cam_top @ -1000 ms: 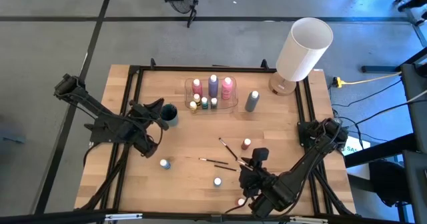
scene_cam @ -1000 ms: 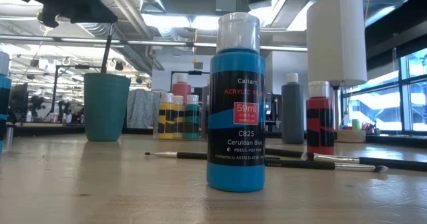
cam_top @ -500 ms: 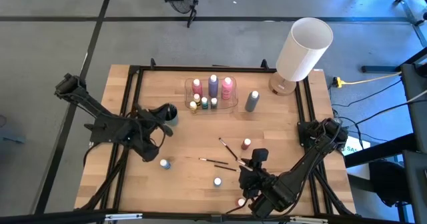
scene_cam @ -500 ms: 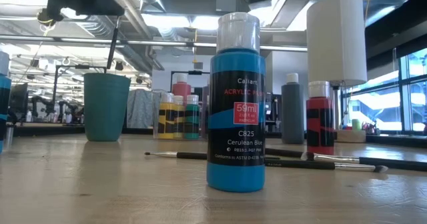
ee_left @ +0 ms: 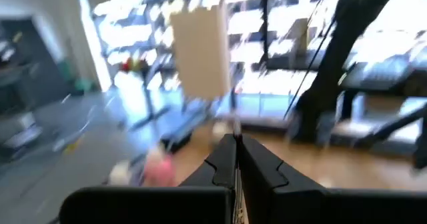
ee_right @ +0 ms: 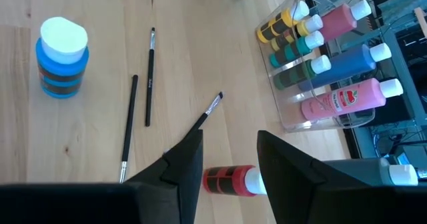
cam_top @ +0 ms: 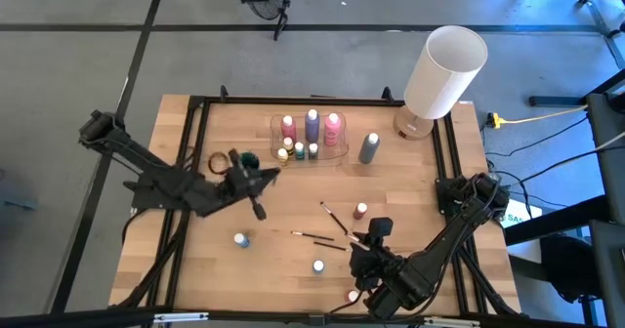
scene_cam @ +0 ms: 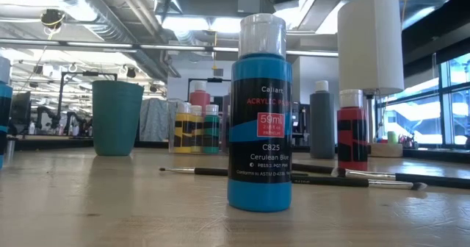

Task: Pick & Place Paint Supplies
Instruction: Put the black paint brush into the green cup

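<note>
1. Left gripper (cam_top: 262, 180) — above the tabletop (cam_top: 410, 201) just beside the teal cup (cam_top: 248, 159), on the side toward the clear tray (cam_top: 341, 150). In the left wrist view its fingers (ee_left: 257, 167) are pressed together with a thin dark line between them; whether that is a brush cannot be told.

2. Right gripper (ee_right: 230, 159) — near the front edge, fingers (ee_right: 287, 164) standing moderately apart and holding nothing. Directly ahead of them a red bottle (ee_right: 230, 181) stands upright.

3. Loose brushes (cam_top: 330, 232) — four thin dark-handled brushes lie flat on the wood between the two arms and well nearer the right gripper; each handle runs roughly away from the right fingers rather than across them.

4. Other loose bottles — a blue bottle (cam_top: 240, 239) stands nearer the left arm, a grey bottle (cam_top: 368, 148) just beside the tray and a white-capped bottle (cam_top: 318, 266) near the front.

5. Judgement — the right arm is the better placed for the red bottle or the brushes.

6. Legible writing — the low view's blue bottle (scene_cam: 259, 115) reads "ACRYLIC", "59ml", "C825" and "Cerulean Blue"; finer print is unreadable.
</note>
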`<control>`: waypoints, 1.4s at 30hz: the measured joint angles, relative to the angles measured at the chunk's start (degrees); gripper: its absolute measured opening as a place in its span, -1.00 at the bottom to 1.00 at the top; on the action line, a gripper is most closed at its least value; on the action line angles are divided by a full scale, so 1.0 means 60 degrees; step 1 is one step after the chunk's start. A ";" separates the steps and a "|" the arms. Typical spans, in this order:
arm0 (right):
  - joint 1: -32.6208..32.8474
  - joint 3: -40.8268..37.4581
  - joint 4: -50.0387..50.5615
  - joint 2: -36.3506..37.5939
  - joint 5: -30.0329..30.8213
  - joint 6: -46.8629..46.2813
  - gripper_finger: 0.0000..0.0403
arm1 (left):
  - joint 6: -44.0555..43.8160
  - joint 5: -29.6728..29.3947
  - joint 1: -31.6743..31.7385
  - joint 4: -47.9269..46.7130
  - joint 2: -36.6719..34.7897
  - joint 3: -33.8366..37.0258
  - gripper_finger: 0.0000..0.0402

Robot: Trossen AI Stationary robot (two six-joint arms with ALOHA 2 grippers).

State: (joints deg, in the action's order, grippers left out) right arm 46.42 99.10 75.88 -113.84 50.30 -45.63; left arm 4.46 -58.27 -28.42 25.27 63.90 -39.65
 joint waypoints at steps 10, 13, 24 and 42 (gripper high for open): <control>0.0122 0.0000 -0.0011 -0.0004 -0.0491 -0.0024 -0.28 | 0.1577 0.0973 0.1304 0.1344 -0.0007 0.0049 -0.99; 0.0241 -0.0001 -0.0109 -0.0004 -0.0491 -0.0069 -0.28 | 0.1953 0.1356 0.1431 0.1483 -0.0090 0.0056 -0.99; 0.0534 0.0001 -0.0311 -0.0004 -0.0491 -0.0066 -0.28 | 0.2055 0.0574 0.0680 0.1743 -0.3213 0.1695 -0.99; 0.0572 -0.0001 -0.1124 -0.0004 -0.1018 -0.0304 -0.28 | 0.3450 -0.0135 0.0029 0.3630 -0.5162 0.4220 -0.99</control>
State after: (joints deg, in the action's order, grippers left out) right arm 49.85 99.09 69.13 -113.86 44.19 -47.45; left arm 25.16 -59.08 -28.24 47.06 32.93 -14.33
